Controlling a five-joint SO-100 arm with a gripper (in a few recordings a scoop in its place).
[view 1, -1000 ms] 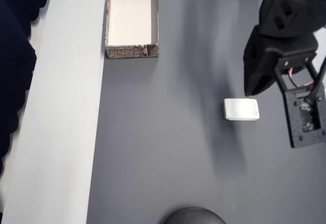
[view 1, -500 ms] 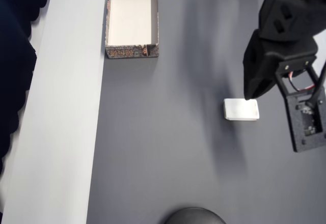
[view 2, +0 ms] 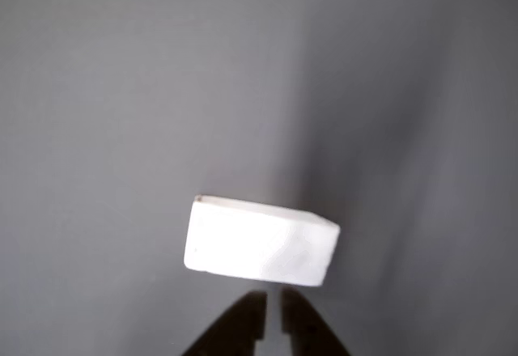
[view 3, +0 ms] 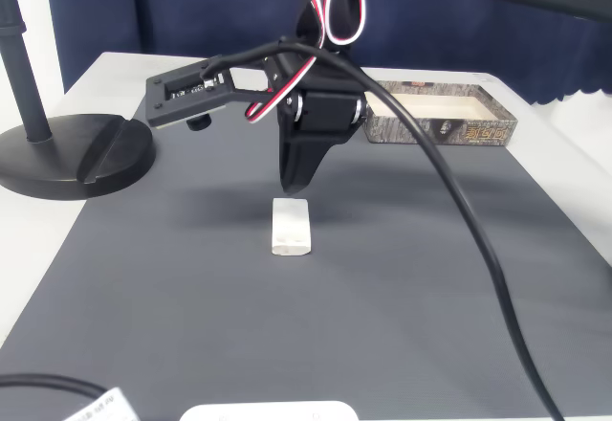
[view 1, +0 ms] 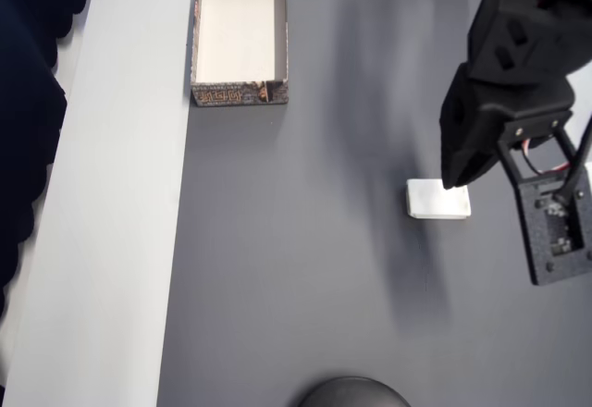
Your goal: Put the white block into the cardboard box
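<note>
- A white block (view 1: 437, 200) lies flat on a dark grey mat (view 1: 305, 268) that covers the tabletop (view 1: 111, 240); in the overhead view it sits right of centre.
- The black pincer (view 3: 290, 189) hangs just above the block's far end in the fixed view, tip pointing down, not touching it.
- In the wrist view the two fingertips (view 2: 252, 315) sit almost together, only a thin slit between them, with the block (view 2: 259, 241) just beyond them.
- The pincer holds nothing.
- An open box (view 1: 240, 35) with a cream inside and brown patterned walls stands at the mat's top left corner in the overhead view, well apart from the block.
- A black round stand base (view 3: 67, 153) rests at the left in the fixed view.
</note>
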